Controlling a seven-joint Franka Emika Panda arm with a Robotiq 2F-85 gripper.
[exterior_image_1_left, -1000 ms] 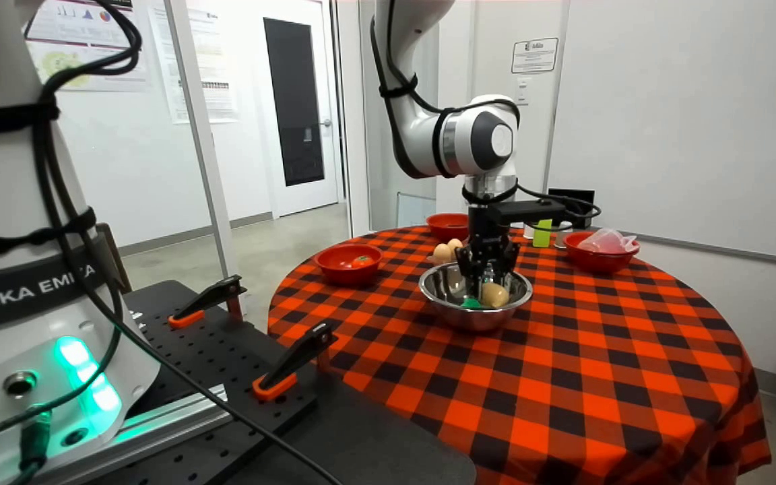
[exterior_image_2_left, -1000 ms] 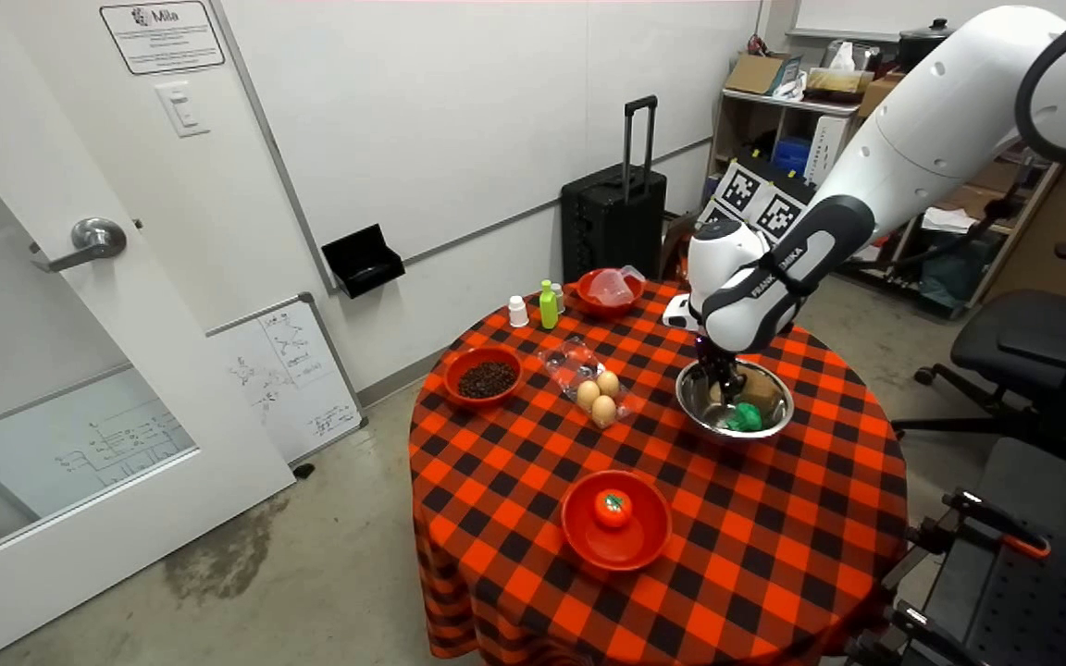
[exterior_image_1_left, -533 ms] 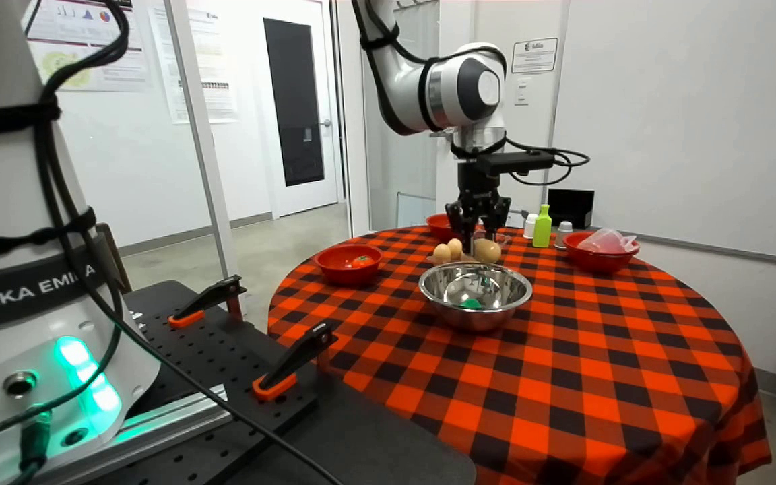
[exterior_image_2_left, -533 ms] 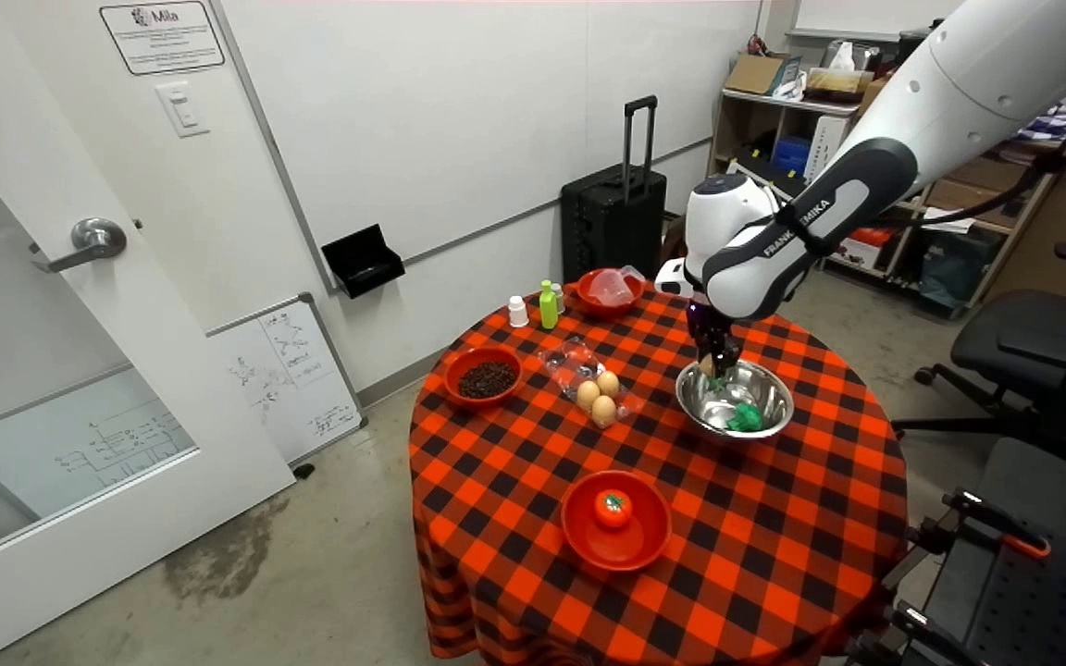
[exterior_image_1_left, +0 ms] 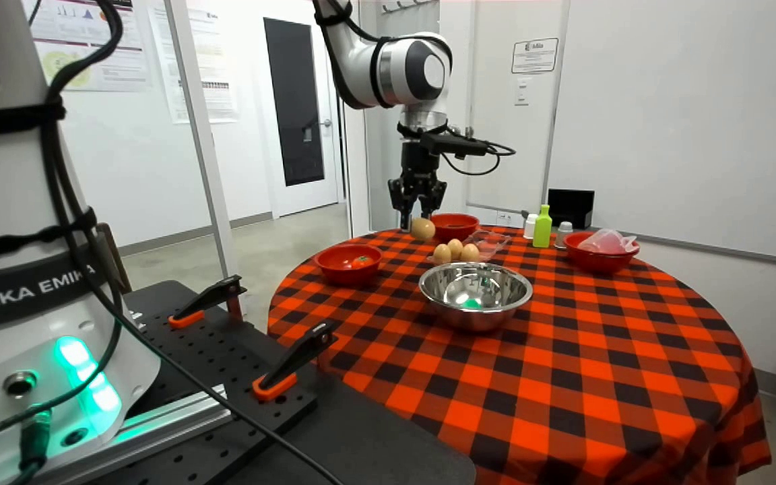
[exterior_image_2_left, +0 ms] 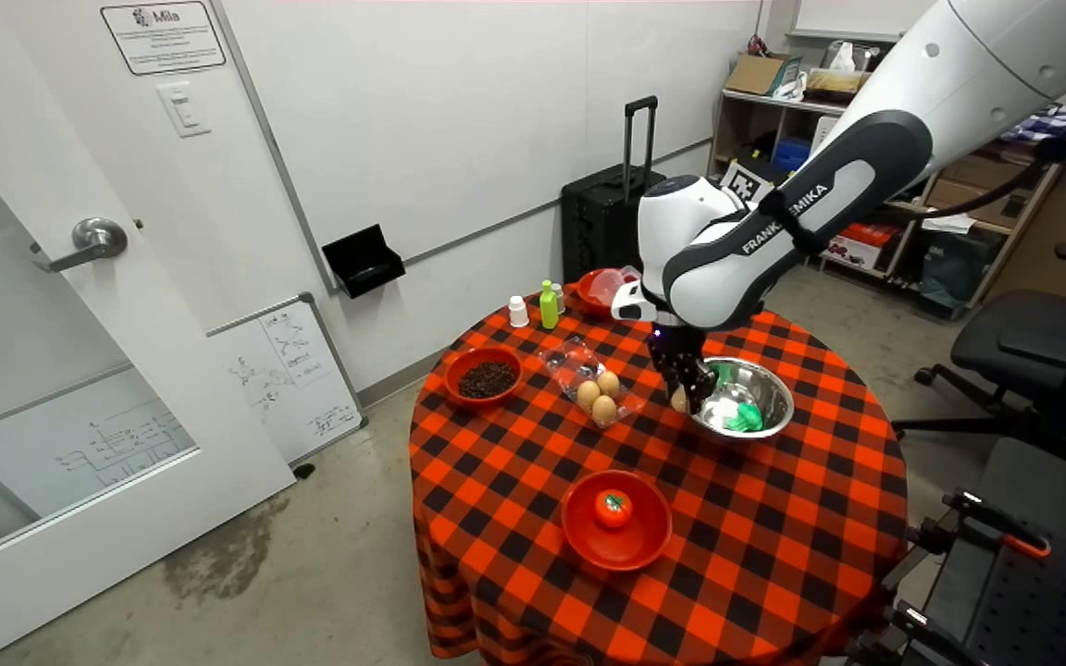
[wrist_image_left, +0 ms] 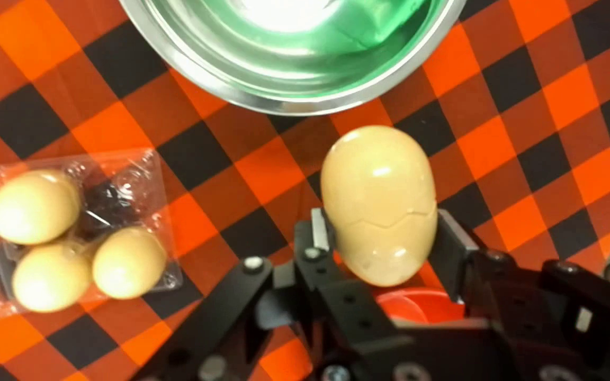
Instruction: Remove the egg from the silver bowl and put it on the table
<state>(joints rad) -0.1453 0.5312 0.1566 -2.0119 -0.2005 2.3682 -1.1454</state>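
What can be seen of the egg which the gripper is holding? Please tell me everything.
The egg is light tan, smooth and glossy; its real material cannot be told. A jagged line, like a crack or a seam, runs across it. The gripper holds it from two opposite sides, the egg's long axis running nearly up and down in the wrist view. It hangs in the air above the table, outside the silver bowl and apart from it.

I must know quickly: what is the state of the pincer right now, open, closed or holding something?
Pincer: closed on the tan egg with the zigzag line, held in the air outside the silver bowl.
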